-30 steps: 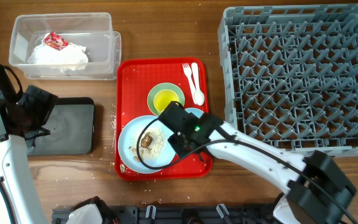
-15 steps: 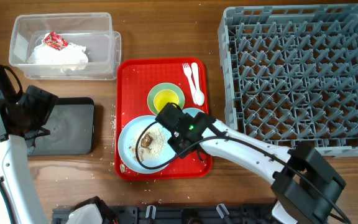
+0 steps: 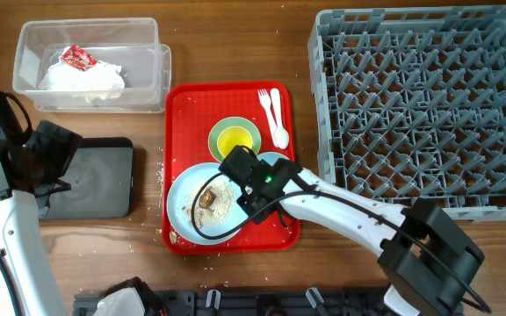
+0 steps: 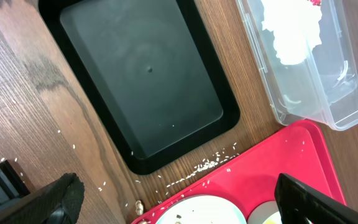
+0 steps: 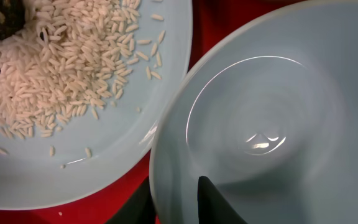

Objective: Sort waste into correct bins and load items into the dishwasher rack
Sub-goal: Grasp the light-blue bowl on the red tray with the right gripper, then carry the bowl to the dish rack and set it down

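Robot test bench: wooden table, dishwasher rack, red tray.

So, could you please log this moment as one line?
right end effector: straddling light blue bowl rim | left end effector: open | light blue plate: rice, brown scrap

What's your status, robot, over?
Left gripper open, empty, by black tray. Right gripper astride light blue bowl rim, grip unconfirmed. Plate of rice crowds the bowl.

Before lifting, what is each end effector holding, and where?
Left end effector: open, empty. Right end effector: fingers straddle the light blue bowl rim; clamped or not, cannot tell.
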{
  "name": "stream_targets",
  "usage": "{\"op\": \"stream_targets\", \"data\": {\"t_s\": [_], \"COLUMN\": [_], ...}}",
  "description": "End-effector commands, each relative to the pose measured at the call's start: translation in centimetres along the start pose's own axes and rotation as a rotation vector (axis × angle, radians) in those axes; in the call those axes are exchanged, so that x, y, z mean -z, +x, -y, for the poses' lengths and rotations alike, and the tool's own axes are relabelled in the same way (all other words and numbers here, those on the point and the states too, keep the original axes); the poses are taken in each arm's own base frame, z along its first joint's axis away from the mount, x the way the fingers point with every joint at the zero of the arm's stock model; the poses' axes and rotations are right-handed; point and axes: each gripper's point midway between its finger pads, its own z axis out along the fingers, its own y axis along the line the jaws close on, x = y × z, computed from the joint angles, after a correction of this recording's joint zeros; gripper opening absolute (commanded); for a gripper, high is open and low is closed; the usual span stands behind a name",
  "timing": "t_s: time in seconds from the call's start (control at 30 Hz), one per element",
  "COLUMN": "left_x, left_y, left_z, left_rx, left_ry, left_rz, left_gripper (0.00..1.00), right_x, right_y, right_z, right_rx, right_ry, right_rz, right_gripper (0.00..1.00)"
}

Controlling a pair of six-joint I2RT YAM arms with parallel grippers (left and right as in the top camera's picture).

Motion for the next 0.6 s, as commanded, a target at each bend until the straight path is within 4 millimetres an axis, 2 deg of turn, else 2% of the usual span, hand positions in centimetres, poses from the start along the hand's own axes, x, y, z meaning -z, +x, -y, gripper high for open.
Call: {"op": "stream_targets", "data": {"t_s": [0.0,0.1,0.17,0.23,0.33,0.5,0.57], "left_x": [0.2,0.2,0.2,0.2,0.2,0.2,0.2], "left_y": [-0.1,-0.1,-0.1,-0.1,-0.1,-0.1,-0.1], "left_z": [-0.2,-0.2,-0.2,-0.2,-0.2,-0.2,-0.2], "left_rx": [0.02,0.02,0.02,0.02,0.02,0.02,0.02], "left_ry": [0.0,0.0,0.0,0.0,0.0,0.0,0.0], "left_rz": [0.008,0.008,0.008,0.008,0.008,0.008,0.008], "left_gripper": [1.0,1.0,1.0,1.0,1.0,1.0,1.0], "right_x": [-0.9,-0.9,-0.7,-0.3,1.5,6.9,10.2], "right_y": [0.7,0.8,0.9,0.8,0.7,-1.2,-1.9], "right_z": [0.3,-0.3,-1.3,-1.3,-1.2,-0.9,0.0], "right_rx": [0.005,-0.018,-0.032,-0.068,-0.08,-0.086,-0.106], "right_ry": [0.018,-0.016,-0.075,-0.077,-0.077,-0.093,-0.1], "right_rz": [-0.031,-0.037,-0.046,-0.047,-0.045,0.038,0.103], "right_gripper": [0.17,0.04,0.04,0.04,0.04,0.04,0.04]}}
